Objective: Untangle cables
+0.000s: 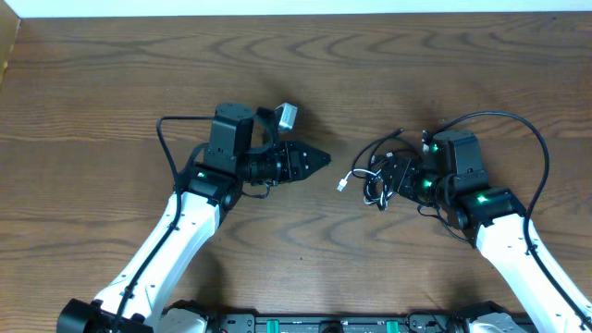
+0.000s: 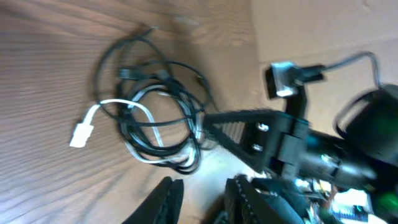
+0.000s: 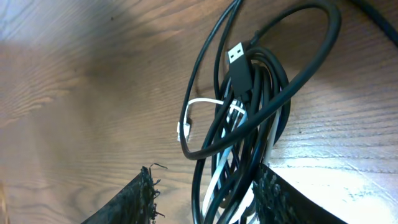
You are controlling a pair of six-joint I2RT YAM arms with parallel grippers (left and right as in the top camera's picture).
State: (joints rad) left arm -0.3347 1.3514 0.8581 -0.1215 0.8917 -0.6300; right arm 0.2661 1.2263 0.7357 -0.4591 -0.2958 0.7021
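Worktop (image 1: 111, 83): brown wood grain, smooth, low satin sheen.
Cables (image 3: 261, 87): smooth black plastic sheath, slightly glossy; one white cable (image 2: 134, 106), smooth plastic.
USB plug (image 3: 237, 53): black moulded body, bright silver metal-looking tip.
Right claw (image 3: 205, 186), at 3 o'clock on the worktop: matt black fingers (image 3: 140, 196), rough frayed edges.
Arm shells (image 1: 185, 222): glossy white plastic.

you're looking at two grippers: left gripper (image 1: 322, 159), right gripper (image 3: 208, 198). one tangle of cables (image 1: 375, 174): one white cord (image 2: 118, 103), black cords (image 3: 264, 87) too knotted to count.
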